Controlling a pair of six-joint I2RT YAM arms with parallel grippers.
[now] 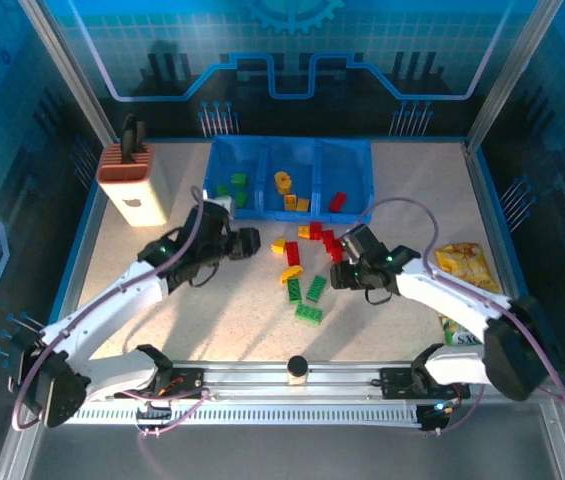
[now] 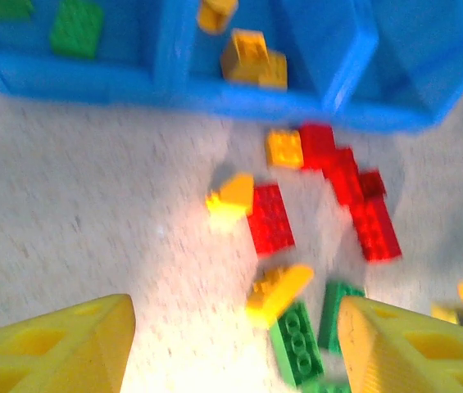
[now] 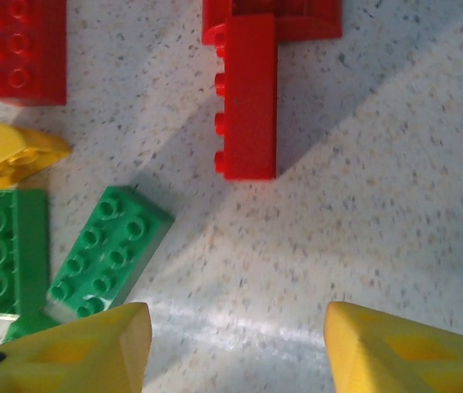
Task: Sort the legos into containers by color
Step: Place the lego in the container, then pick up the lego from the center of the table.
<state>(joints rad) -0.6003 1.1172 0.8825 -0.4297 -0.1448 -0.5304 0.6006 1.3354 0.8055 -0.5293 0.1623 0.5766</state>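
Both wide apart and empty: left fingers (image 2: 59, 348), right fingers (image 3: 75, 348), near loose legos (image 3: 247, 98).

The desk (image 1: 412, 200) has a pale speckled top with a blue border. Beyond the jaws, the rear wall panel (image 1: 292, 40) carries a blue grid, a gear outline and circuit-style lines. Blue side panels (image 1: 2, 150) close both flanks, framed by slanted metal posts (image 1: 67, 70). Behind the jaws, a metal rail (image 1: 352, 384) spans the near edge. In the left wrist view, a bright glare patch (image 2: 202, 315) lies on the desk between the jaws.
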